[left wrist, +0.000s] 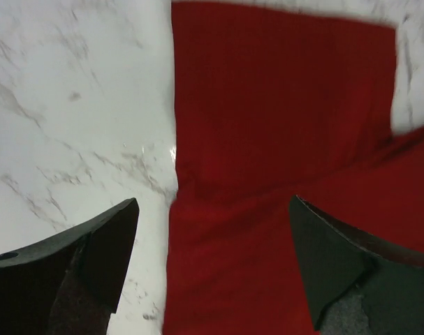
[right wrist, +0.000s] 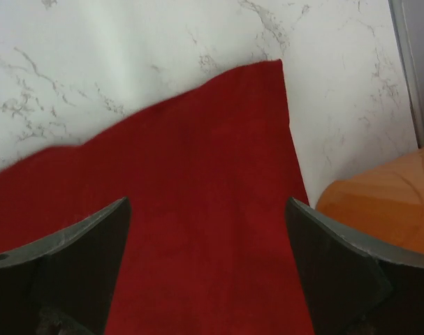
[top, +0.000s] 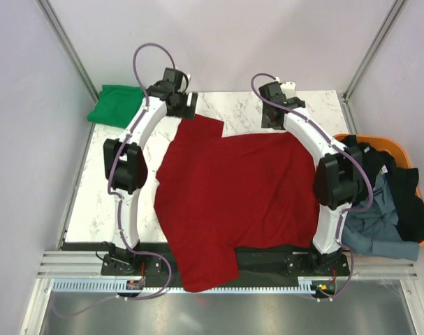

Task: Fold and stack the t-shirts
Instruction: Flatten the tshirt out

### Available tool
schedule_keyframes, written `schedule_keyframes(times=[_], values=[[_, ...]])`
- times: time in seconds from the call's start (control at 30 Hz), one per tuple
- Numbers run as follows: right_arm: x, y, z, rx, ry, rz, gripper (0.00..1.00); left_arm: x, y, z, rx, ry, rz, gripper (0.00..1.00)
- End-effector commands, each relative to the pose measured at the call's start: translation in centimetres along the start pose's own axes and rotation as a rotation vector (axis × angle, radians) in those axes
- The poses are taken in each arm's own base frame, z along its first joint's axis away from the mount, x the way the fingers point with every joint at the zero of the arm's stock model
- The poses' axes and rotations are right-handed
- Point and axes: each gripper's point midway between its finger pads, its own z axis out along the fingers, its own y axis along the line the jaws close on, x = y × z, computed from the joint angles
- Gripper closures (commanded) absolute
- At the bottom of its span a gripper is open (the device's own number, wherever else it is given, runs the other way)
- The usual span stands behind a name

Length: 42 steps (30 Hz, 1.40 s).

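A dark red t-shirt (top: pixel 232 195) lies spread flat over the middle of the marble table (top: pixel 100 202), one sleeve hanging over the near edge. My left gripper (top: pixel 184 106) hovers open above the shirt's far-left sleeve; in the left wrist view the red cloth (left wrist: pixel 281 105) and its straight edge lie between the wide-apart fingers (left wrist: pixel 107 244). My right gripper (top: pixel 273 118) stands open over the far-right corner of the red cloth (right wrist: pixel 198 174), holding nothing. A bright green t-shirt (top: pixel 114 103) lies folded at the far left corner. Black (top: pixel 407 195) and grey-blue (top: pixel 376 223) garments sit heaped at the right.
An orange plastic basket (top: pixel 397 148) holds the heaped garments at the table's right edge; its rim (right wrist: pixel 379 202) shows beside my right fingers. Frame posts and pale walls close in the table at the back and sides. Bare marble shows to the left of the red shirt.
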Motion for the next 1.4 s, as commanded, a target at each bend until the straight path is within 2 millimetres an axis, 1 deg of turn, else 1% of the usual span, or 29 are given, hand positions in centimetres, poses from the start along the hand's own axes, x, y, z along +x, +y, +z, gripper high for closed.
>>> schedule_keyframes(times=[0.0,0.03,0.07,0.13,0.17,0.23,0.27,0.3,0.33,0.37,0.4,0.47,0.5,0.53,0.6,0.63,0.77,0.8,0.87,0.93,1.07,1.1,1.17,1.2,1.23,1.27,1.3,1.33,1.37], values=[[-4.1,-3.0,-7.1,-0.076,-0.145,0.125,0.02,-1.1,-1.1,-6.8,0.039,-0.010,-0.082,0.05],[-4.1,-3.2,-7.5,-0.091,-0.158,0.140,0.02,-0.7,-0.8,-7.2,0.022,-0.005,-0.084,0.05],[-2.3,-2.6,-7.3,-0.137,-0.120,0.126,0.02,-0.6,-0.6,-7.9,0.013,-0.013,-0.092,0.05],[-1.9,-2.4,-9.1,-0.224,-0.136,0.152,0.02,0.8,-0.7,-9.7,0.023,-0.004,-0.110,0.05],[0.2,-1.6,-8.8,-0.273,-0.088,0.137,0.02,1.5,-0.7,-10.1,0.030,0.003,-0.118,0.05],[1.2,-0.6,-9.9,-0.357,-0.084,0.157,0.02,4.0,-1.3,-11.1,0.063,0.027,-0.150,0.05],[3.3,-0.1,-9.3,-0.376,-0.040,0.132,0.02,5.2,-1.5,-11.2,0.067,0.043,-0.165,0.06],[4.3,0.8,-9.7,-0.424,-0.013,0.127,0.02,7.9,-2.1,-10.3,0.088,0.081,-0.195,0.06],[5.2,1.3,-9.6,-0.440,0.006,0.112,0.02,8.2,-2.7,-11.4,0.130,0.056,-0.214,0.06],[6.8,1.5,-9.0,-0.439,0.044,0.092,0.02,9.0,-3.1,-11.4,0.151,0.047,-0.230,0.07],[7.8,1.8,-8.5,-0.437,0.071,0.081,0.02,11.3,-3.6,-10.3,0.162,0.071,-0.270,0.06],[9.2,1.6,-7.6,-0.412,0.101,0.063,0.02,12.6,-4.5,-10.2,0.209,0.074,-0.313,0.08],[9.8,1.8,-7.0,-0.402,0.120,0.049,0.02,14.4,-5.0,-9.6,0.225,0.112,-0.344,0.09],[10.0,1.9,-6.7,-0.397,0.124,0.034,0.02,14.0,-5.8,-9.2,0.270,0.092,-0.355,0.10],[10.6,2.3,-5.7,-0.385,0.151,0.010,0.02,15.5,-6.6,-8.0,0.296,0.125,-0.393,0.12],[10.9,2.6,-5.4,-0.386,0.164,-0.006,0.02,15.3,-7.0,-7.6,0.318,0.116,-0.400,0.12],[11.4,3.0,-2.9,-0.325,0.211,-0.064,0.02,16.4,-7.2,-4.8,0.303,0.181,-0.410,0.14],[12.3,3.3,-1.7,-0.309,0.245,-0.079,0.02,16.6,-7.1,-3.5,0.291,0.201,-0.410,0.14],[12.5,4.4,-0.7,-0.319,0.268,-0.091,0.02,17.2,-6.3,-1.9,0.238,0.230,-0.418,0.14],[14.3,5.7,1.0,-0.323,0.332,-0.119,0.02,17.6,-4.9,0.3,0.172,0.268,-0.440,0.14],[14.4,8.4,2.9,-0.366,0.367,-0.132,0.02,18.4,-2.0,2.8,0.077,0.329,-0.490,0.18],[15.2,8.9,3.8,-0.369,0.391,-0.143,0.02,18.0,-1.4,3.0,0.066,0.328,-0.503,0.18],[13.8,10.2,4.4,-0.383,0.372,-0.143,0.02,18.3,0.1,3.8,0.037,0.344,-0.536,0.19],[14.8,10.5,5.4,-0.370,0.403,-0.160,0.02,17.8,0.7,4.0,0.032,0.337,-0.548,0.19],[12.8,11.6,5.5,-0.391,0.367,-0.152,0.02,18.2,1.8,4.5,0.017,0.350,-0.566,0.20],[12.4,12.2,5.8,-0.397,0.364,-0.155,0.02,18.0,2.3,4.8,0.013,0.349,-0.571,0.20],[13.3,12.5,6.8,-0.385,0.396,-0.170,0.02,17.1,2.8,5.1,0.017,0.336,-0.572,0.20],[11.1,13.9,6.7,-0.420,0.356,-0.155,0.02,17.1,3.8,5.3,0.004,0.345,-0.586,0.20],[10.7,14.5,7.0,-0.431,0.350,-0.157,0.02,17.5,4.2,5.9,-0.004,0.361,-0.591,0.20]])
